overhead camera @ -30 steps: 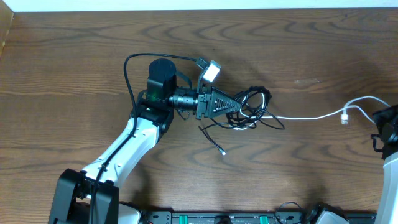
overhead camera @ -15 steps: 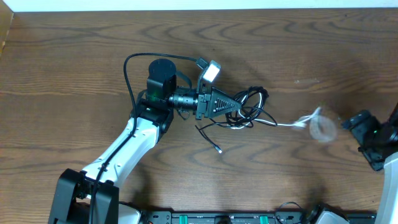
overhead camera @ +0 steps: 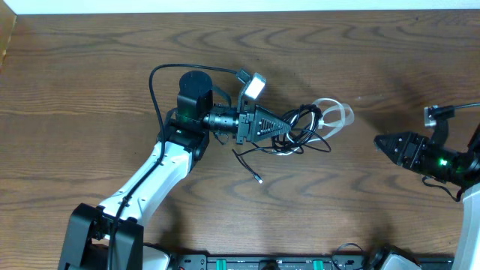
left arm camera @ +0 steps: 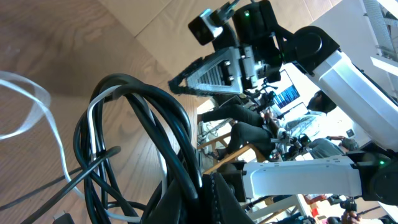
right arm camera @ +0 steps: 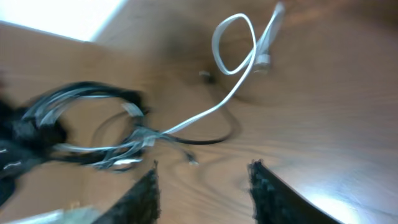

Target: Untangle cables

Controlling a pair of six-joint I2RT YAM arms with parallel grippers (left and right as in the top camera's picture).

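**Untangling: grip check**

The cable bundle (overhead camera: 306,127) is held up above the table (overhead camera: 90,67), a little toward 3 o'clock from centre. The left gripper (overhead camera: 290,129) has its jaws clamped on the bundle's black loops at their 9 o'clock edge. The white cable (overhead camera: 334,116) loops out at 2 o'clock and is blurred. The right gripper (overhead camera: 379,141) sits at 3 o'clock, well apart from the bundle, with jaws apart and nothing between them.

Overhead top-down; L wrist close, R wrist farther; shared: cables (overhead camera: 303,128)
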